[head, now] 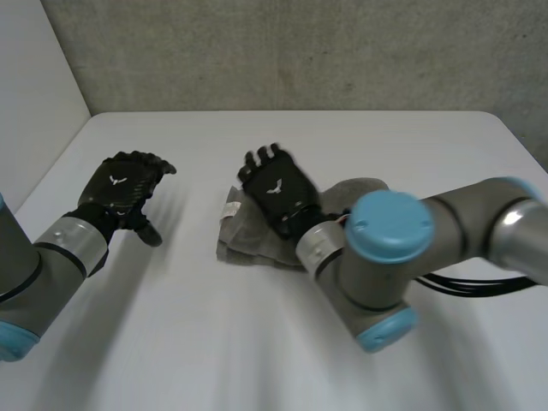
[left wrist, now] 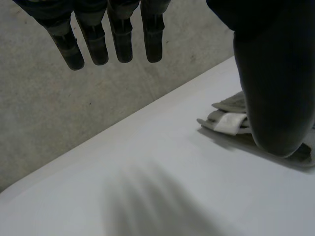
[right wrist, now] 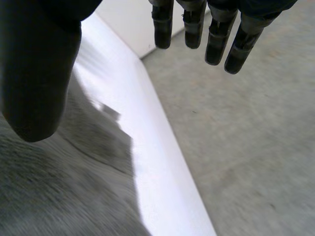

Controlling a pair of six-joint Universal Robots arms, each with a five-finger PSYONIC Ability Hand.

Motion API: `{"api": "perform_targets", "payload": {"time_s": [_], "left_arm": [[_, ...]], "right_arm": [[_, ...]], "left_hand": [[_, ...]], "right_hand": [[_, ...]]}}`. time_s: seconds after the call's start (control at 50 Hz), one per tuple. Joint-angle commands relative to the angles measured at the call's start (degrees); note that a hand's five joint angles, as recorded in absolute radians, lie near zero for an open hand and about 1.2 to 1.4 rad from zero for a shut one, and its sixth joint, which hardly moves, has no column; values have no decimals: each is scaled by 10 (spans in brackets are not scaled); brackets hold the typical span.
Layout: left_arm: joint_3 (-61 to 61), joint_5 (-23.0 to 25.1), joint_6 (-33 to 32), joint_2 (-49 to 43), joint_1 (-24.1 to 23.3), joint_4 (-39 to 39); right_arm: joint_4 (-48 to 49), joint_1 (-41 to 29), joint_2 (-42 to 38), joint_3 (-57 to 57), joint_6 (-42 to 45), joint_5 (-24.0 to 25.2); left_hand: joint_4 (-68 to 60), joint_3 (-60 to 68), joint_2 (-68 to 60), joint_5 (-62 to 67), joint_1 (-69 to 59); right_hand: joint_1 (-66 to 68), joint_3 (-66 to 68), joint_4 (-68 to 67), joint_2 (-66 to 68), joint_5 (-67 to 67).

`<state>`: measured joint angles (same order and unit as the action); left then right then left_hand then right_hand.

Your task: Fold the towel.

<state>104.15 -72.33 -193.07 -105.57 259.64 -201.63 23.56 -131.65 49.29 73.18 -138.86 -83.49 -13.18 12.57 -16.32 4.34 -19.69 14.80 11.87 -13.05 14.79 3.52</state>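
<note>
In the head view, the folded grey cloth towel (head: 248, 247) lies mid-frame on the white table (head: 257, 351). Its long axis runs left to right, rising slightly rightward, with a small white label (head: 229, 211) at its left end. The right hand (head: 276, 190) is over it. The left hand (head: 122, 190) is at centre left, well apart.

The left wrist view shows the left hand's straight fingers (left wrist: 120, 42) holding nothing. Beside the thumb are the towel's stacked layers and the label, whose writing is unreadable.

The right wrist view shows the right hand's straight, empty fingers (right wrist: 197, 24), with the towel beneath the palm.

Grey terry-cloth towel (head: 248, 244) on smooth white table (head: 214, 342).
</note>
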Motion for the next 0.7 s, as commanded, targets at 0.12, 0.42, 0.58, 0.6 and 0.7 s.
{"api": "perform_targets", "payload": {"time_s": [0.12,0.42,0.58,0.6,0.7], "left_arm": [[-41,-3,27,-7,-91,-10],[-100,-45,44,-86,-157,-9],[-88,-51,45,-89,-159,-10],[-86,-51,45,-88,-159,-10],[-83,-51,45,-88,-159,-10]], "right_arm": [[-15,175,219,238,-139,-4],[-39,273,156,297,-165,72],[-43,273,108,283,-169,82],[-44,273,108,283,-171,82],[-45,273,115,283,-192,83]], "left_hand": [[32,-26,31,-11,64],[32,-26,27,-8,61],[32,-26,31,-11,64],[32,-26,31,-11,64],[32,-26,32,-13,66]], "right_hand": [[-48,-19,31,-48,-35],[201,-19,31,201,214],[239,-19,31,239,252],[240,-19,31,241,253],[267,-19,31,267,280]]}}
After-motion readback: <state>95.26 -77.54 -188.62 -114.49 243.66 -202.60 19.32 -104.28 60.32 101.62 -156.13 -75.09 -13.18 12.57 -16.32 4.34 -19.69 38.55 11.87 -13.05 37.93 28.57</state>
